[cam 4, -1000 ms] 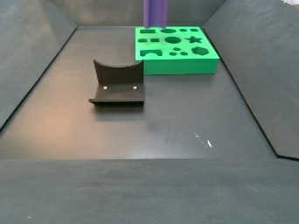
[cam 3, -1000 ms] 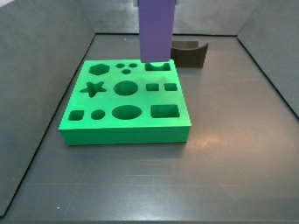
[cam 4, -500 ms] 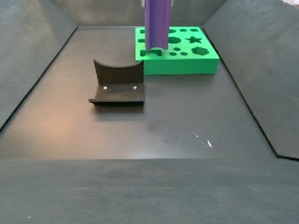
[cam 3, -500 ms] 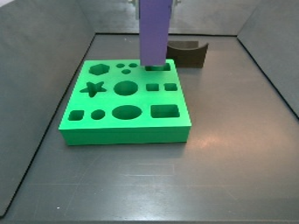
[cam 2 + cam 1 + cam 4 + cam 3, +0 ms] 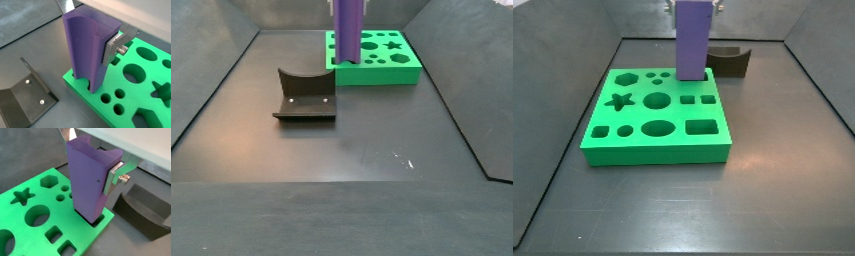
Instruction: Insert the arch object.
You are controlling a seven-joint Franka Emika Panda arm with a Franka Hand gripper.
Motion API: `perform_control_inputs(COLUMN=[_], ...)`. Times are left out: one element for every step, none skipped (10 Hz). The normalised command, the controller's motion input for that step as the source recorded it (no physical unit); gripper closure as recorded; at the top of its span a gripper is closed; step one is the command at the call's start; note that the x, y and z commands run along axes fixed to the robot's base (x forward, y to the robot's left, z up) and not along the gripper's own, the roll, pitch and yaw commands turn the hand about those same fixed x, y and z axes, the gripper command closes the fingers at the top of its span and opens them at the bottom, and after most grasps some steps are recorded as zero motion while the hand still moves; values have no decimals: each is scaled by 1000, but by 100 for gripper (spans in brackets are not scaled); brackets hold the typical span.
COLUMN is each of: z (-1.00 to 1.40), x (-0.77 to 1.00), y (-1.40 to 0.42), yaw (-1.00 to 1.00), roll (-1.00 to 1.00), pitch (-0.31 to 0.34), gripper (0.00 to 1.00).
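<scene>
Gripper: the gripper [image 5: 92, 159] hangs over the green board's [image 5: 647, 146] corner, silver fingers [image 5: 115, 172] clamped on the purple piece.
Arch object: the tall purple grooved arch object [image 5: 692, 40] stands upright, lower end just over a corner hole.
Fixture: the fixture [image 5: 305, 95] stands apart on the dark floor.

end effector [image 5: 93, 165] above board [image 5: 653, 151] | arch object [image 5: 692, 40] over corner hole | fixture [image 5: 731, 62] behind board

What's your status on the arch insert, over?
Tool shut on purple arch piece, above green board. Piece upright, lower end just over the board's corner slot, not seated. Fixture stands apart on the floor, nothing in the way.
</scene>
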Motion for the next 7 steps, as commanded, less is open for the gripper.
perform_control_inputs(z=[-334,-323,-260,-251,-320,-380,-357], x=[523,229,34,0,40,77,97], y=[0,0,0,0,0,0,0], yaw=[-120,-134,-69,0,-9,-40,-40], roll=[-74,-90,-106,-84,-93,-76,-71], pitch=[44,0,-19,-17,-14,-6,0], gripper=[100,100,100,100,100,100,100])
